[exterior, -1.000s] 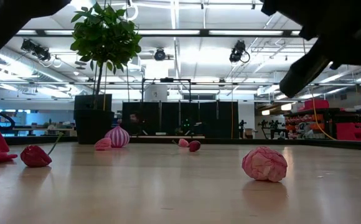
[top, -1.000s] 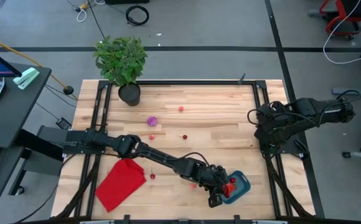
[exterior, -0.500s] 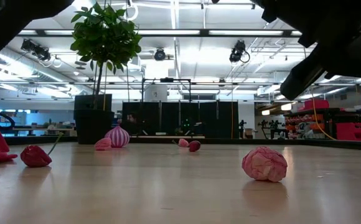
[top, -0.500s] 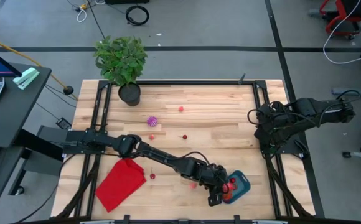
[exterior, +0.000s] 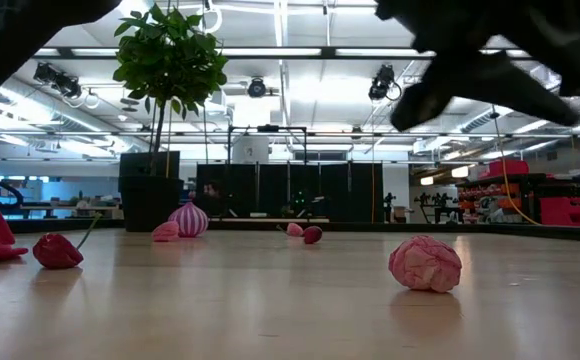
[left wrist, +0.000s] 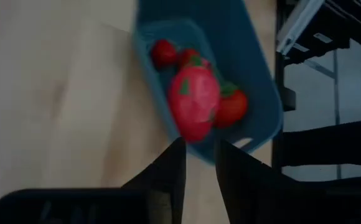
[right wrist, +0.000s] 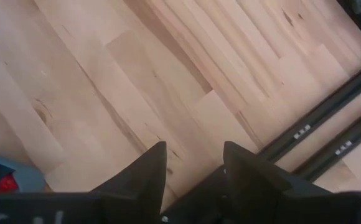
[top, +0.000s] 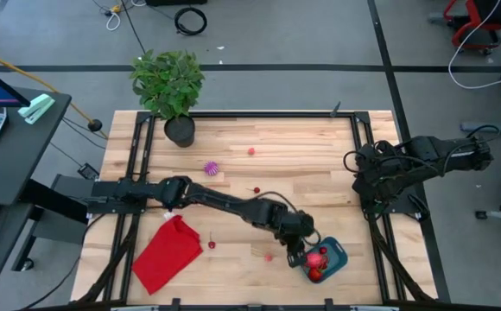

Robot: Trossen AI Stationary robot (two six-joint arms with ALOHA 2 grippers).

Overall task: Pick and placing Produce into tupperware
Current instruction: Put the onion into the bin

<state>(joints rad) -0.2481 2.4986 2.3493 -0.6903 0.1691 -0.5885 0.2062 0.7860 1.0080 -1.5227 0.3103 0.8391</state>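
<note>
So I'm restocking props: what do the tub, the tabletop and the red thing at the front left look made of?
Tub: likely moulded plastic, smooth teal walls, rounded corners. Tabletop: pale wood strips, visible grain, matt. Red thing: apparently cloth, soft folds, matt.

On the wooden bench (top: 302,164) the left arm reaches across to the teal tupperware (top: 332,255) with red produce (top: 318,259) inside, its gripper (top: 299,256) just beside the tub, while a red cloth (top: 166,255) lies near the front left and the right arm waits at the right edge.
</note>
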